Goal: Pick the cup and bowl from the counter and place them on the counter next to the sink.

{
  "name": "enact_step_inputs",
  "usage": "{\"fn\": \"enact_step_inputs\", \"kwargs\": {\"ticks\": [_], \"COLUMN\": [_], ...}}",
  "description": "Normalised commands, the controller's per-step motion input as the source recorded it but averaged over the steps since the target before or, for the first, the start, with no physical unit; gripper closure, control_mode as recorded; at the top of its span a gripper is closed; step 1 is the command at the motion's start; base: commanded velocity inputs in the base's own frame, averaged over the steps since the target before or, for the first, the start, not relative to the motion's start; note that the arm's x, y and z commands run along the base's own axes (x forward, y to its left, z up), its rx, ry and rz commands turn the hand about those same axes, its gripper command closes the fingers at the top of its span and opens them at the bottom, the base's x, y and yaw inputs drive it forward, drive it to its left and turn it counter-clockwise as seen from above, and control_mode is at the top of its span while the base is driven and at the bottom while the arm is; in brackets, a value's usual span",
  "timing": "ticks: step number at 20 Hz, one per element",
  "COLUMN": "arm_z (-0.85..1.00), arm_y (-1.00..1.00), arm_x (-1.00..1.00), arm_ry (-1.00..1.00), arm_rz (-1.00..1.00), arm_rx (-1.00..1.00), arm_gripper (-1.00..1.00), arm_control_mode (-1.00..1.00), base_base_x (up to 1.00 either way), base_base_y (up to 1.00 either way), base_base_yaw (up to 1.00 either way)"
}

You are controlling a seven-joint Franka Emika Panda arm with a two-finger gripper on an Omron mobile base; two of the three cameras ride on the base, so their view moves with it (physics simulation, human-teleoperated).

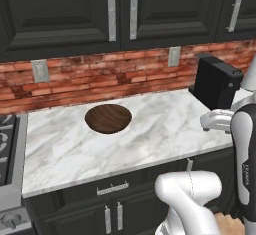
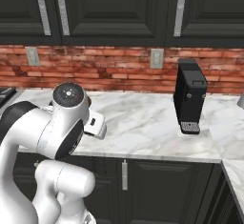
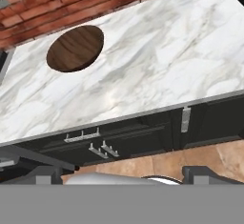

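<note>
The dark brown wooden bowl sits upright on the white marble counter, left of its middle and close to the brick wall. In the hand view the bowl lies at the upper left, far from the fingers. My gripper hangs off the counter's front edge, over the cabinet fronts and floor. It is open, its dark fingertips wide apart with nothing between them. The hand hovers near the counter's right front part. The sink is out of view.
A black coffee machine stands at the counter's back right, also in the right base view. A stove borders the counter on the left. Dark upper cabinets hang above the brick backsplash.
</note>
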Motion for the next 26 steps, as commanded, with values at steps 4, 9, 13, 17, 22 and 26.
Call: {"fn": "enact_step_inputs", "kwargs": {"ticks": [4,9,13,17,22,26], "arm_z": [0.0,0.0,0.0,0.0,-0.14,-0.22], "arm_y": [0.24,0.57,0.61,0.43,0.26,0.04], "arm_x": [0.24,0.55,0.63,0.57,0.52,0.47], "arm_ry": [0.0,0.01,0.02,0.0,0.04,0.09], "arm_rz": [0.01,0.0,0.0,0.0,0.0,0.0], "arm_rx": [0.01,0.06,0.0,0.0,0.0,0.0], "arm_gripper": [-1.0,-1.0,-1.0,-1.0,-1.0,-1.0], "arm_control_mode": [-1.0,-1.0,-1.0,-1.0,-1.0,-1.0], "base_base_x": [0.0,0.0,0.0,0.0,0.0,0.0], "base_base_y": [0.0,0.0,0.0,0.0,0.0,0.0], "base_base_yaw": [0.0,0.0,0.0,0.0,0.0,0.0]}}
